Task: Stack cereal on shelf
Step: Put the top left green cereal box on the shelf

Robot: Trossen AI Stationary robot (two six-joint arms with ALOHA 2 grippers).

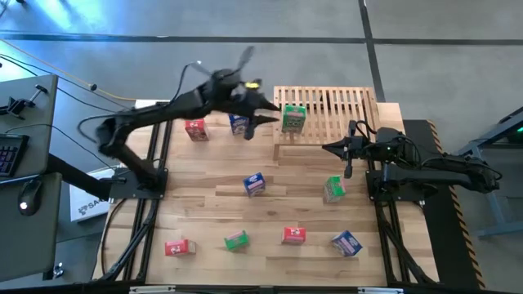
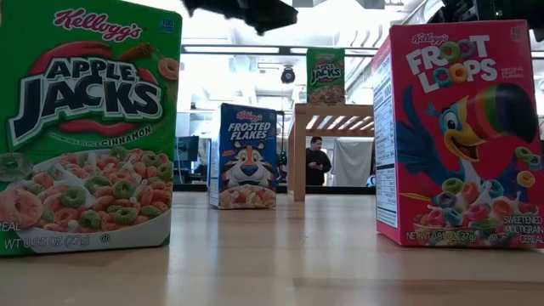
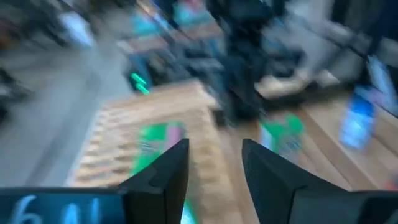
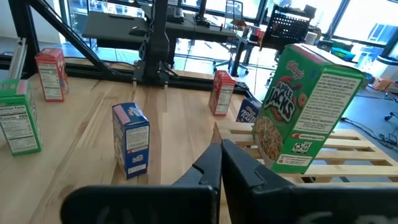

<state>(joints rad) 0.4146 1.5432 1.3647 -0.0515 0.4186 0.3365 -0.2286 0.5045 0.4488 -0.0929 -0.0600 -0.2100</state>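
A green cereal box [image 1: 293,118] is standing on the wooden rack [image 1: 327,110] at the far side of the table, near the rack's left edge. In the low view this box [image 4: 305,106] is standing upright and square on the slats. The left claw [image 1: 268,110] is hanging just beside it, on its left, with a small gap showing between fingertips and box in the overhead view. In the left wrist view the two dark fingers [image 3: 168,171] are standing partly spread with nothing between them, and the green box [image 3: 155,146] is standing just beyond them on the slats; the picture is too smeared to tell whether a fingertip is touching it.

A blue box [image 1: 239,123] is sitting on the table under the left arm, and a red box [image 1: 195,129] is standing further left.

The right claw [image 1: 349,151] is waiting at the right side of the table, just off the rack's near right corner, its fingers [image 4: 233,165] pressed together and gripping nothing. Another green box [image 1: 333,189] is lying on the planks near it.
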